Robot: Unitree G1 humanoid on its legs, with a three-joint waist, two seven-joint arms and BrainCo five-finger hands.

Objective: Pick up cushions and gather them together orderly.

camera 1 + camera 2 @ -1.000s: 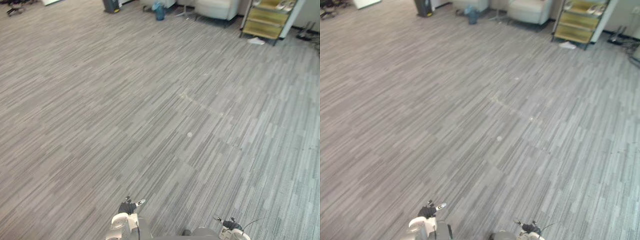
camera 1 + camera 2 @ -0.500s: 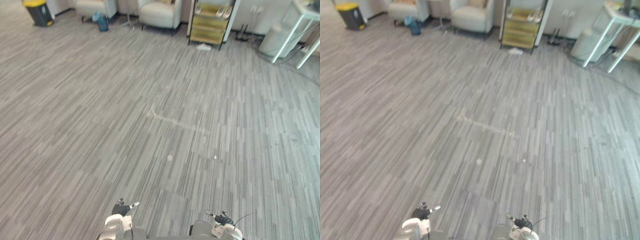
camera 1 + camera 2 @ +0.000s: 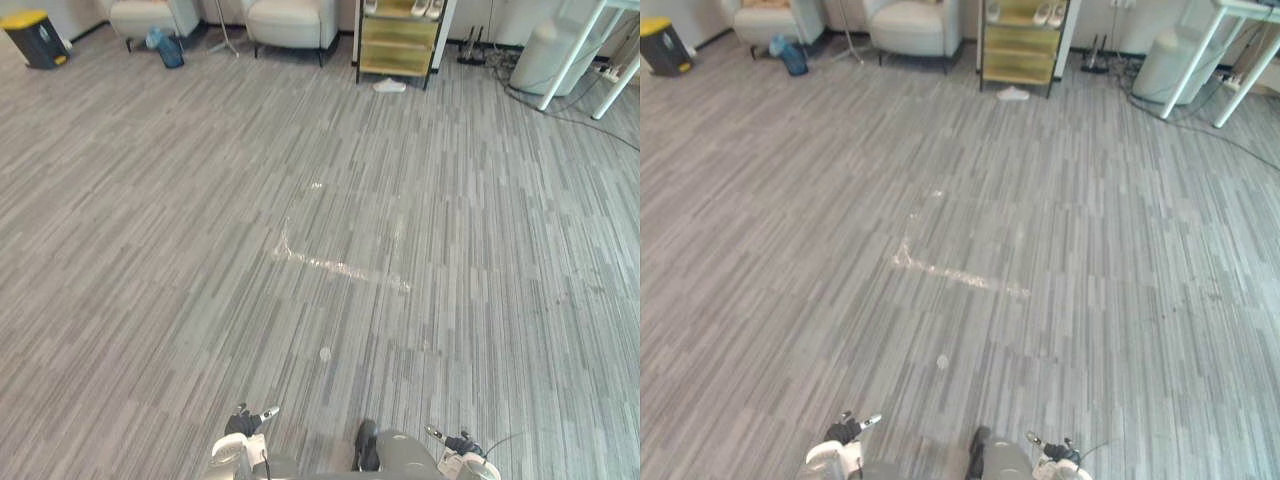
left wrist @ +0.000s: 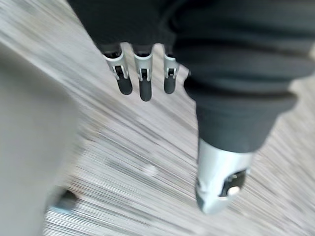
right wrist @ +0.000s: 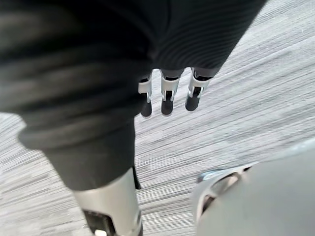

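Shifted by camera turn: whole scene, with far furniture now along upper edge. One tan patch (image 3: 765, 3), perhaps cushion, seen on seat of left of two armchairs (image 3: 908, 25), well apart from both hands; not told for certain. Left hand (image 3: 247, 422) and right hand (image 3: 462, 444) held high over grey carpet (image 3: 940, 250), fingers straight, nothing grasped. One yellow shelf unit (image 3: 1018, 55) carrying one pair of pale shoes (image 3: 1048, 13); one white item (image 3: 1013, 94) on floor beside it. One black bin (image 3: 662, 47), yellow lid closed.
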